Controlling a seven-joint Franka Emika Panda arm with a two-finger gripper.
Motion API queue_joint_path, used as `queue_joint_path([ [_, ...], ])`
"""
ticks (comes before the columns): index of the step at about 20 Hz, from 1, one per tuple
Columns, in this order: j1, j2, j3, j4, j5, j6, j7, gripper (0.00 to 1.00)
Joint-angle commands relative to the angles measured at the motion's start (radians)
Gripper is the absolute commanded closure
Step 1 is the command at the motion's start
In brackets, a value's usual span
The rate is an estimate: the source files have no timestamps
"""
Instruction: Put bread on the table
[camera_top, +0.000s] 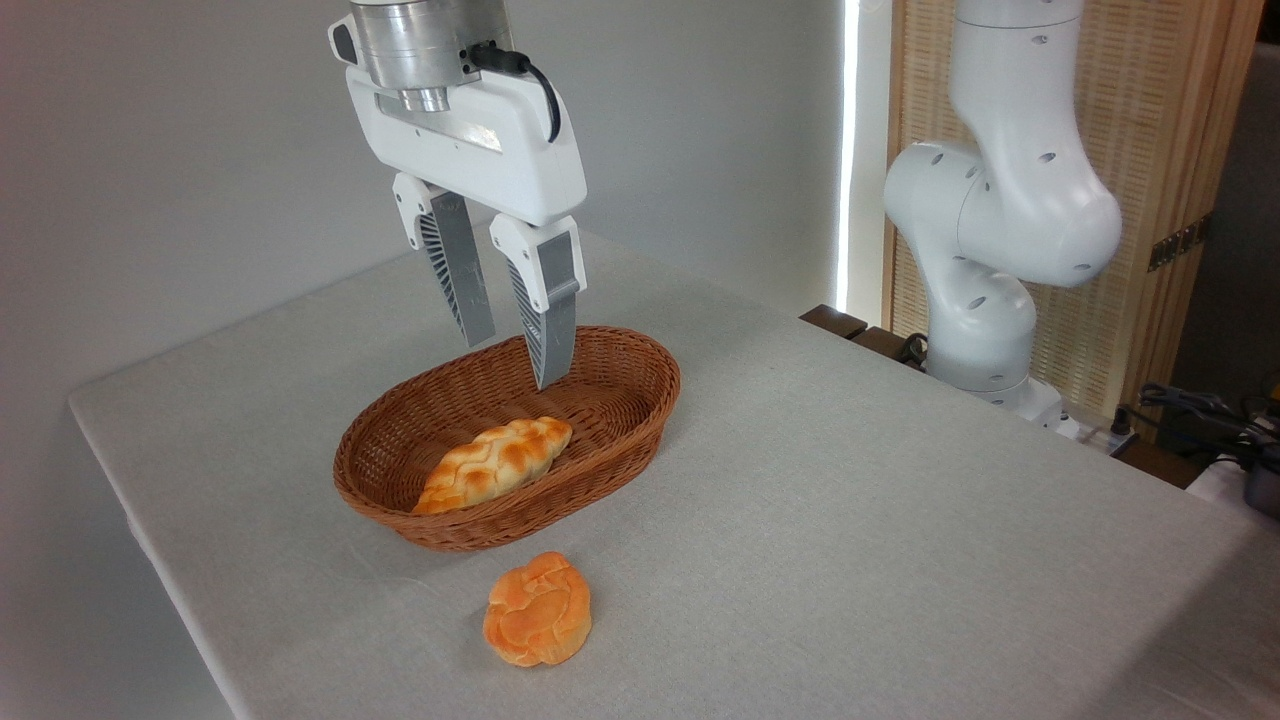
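Observation:
The bread (495, 462), a braided golden loaf with toasted patches, lies lengthwise inside the brown wicker basket (620, 435) on the table (850, 520). My gripper (515, 362) hangs open high above the table, by the basket's near side, with its grey ribbed fingers (462, 265) pointing down. Nothing is between the fingers, and they do not touch the bread.
A small round orange knotted bun (538, 610) rests on the cloth just in front of the basket. The arm's white base (985, 300) stands at the table's far right edge, with cables (1190, 410) beside it. The table's left edge runs close to the basket.

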Motion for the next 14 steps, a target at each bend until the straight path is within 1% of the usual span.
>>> queue_joint_path([
  [1,0.002,-0.008,0.002,-0.004,0.01,-0.004,0.008,0.0],
  [9,0.002,-0.008,0.002,-0.007,0.01,-0.004,0.008,0.0],
  [12,0.002,-0.008,-0.009,-0.015,0.01,-0.003,-0.001,0.0],
  [14,-0.009,-0.006,-0.013,-0.029,0.007,-0.003,-0.004,0.0],
])
